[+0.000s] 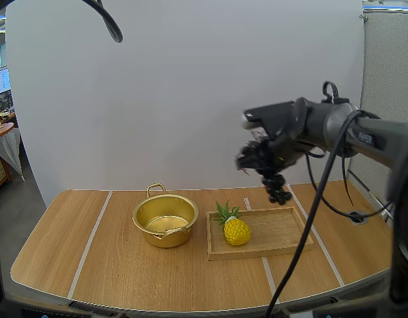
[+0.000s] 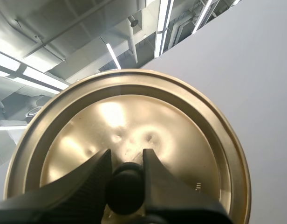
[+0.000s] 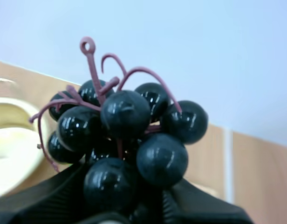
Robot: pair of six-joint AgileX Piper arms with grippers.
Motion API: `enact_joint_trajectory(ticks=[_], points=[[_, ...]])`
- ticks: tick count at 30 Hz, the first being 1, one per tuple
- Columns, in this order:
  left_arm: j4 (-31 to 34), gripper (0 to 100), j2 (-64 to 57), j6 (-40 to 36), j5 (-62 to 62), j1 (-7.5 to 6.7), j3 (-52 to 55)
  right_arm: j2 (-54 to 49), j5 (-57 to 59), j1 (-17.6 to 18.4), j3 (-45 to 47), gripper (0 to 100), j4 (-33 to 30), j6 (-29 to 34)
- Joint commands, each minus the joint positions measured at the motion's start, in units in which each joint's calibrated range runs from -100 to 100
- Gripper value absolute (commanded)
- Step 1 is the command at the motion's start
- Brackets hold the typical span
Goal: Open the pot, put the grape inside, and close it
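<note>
Left jaws clamp the lid, right jaws the grapes

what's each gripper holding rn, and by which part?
Left gripper pinches the pot lid by its black knob. Right gripper clamps the bunch of grapes by its berries, stem free.

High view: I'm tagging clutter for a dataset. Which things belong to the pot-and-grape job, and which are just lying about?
Job in hand:
pot, open
lid, knob pinched by the left gripper
grapes, held by the right gripper

Lying about:
pineapple
wooden tray under it
</note>
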Motion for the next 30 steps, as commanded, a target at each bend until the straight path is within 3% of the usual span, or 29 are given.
enact_joint_trajectory(ticks=[1, 9, 14, 30], points=[[0.46, 0, -0.31, -0.47, -1.81, -0.16, -0.44, -1.00, 4.54, 2.96, -3.60, 0, 2.18, -0.55], [0.46, 0, -0.31, -0.47, -1.81, -0.16, -0.44, 0.29, 5.06, 11.69, -9.26, 0, 4.46, 0.57], [0.46, 0, -0.31, -0.47, -1.81, -0.16, -0.44, 5.74, 5.06, 15.12, -12.67, 0, 4.46, 1.76], [0.46, 0, -0.31, -0.47, -1.81, -0.16, -0.44, 28.73, 0.33, 16.75, -20.88, 0, 4.46, 1.96]])
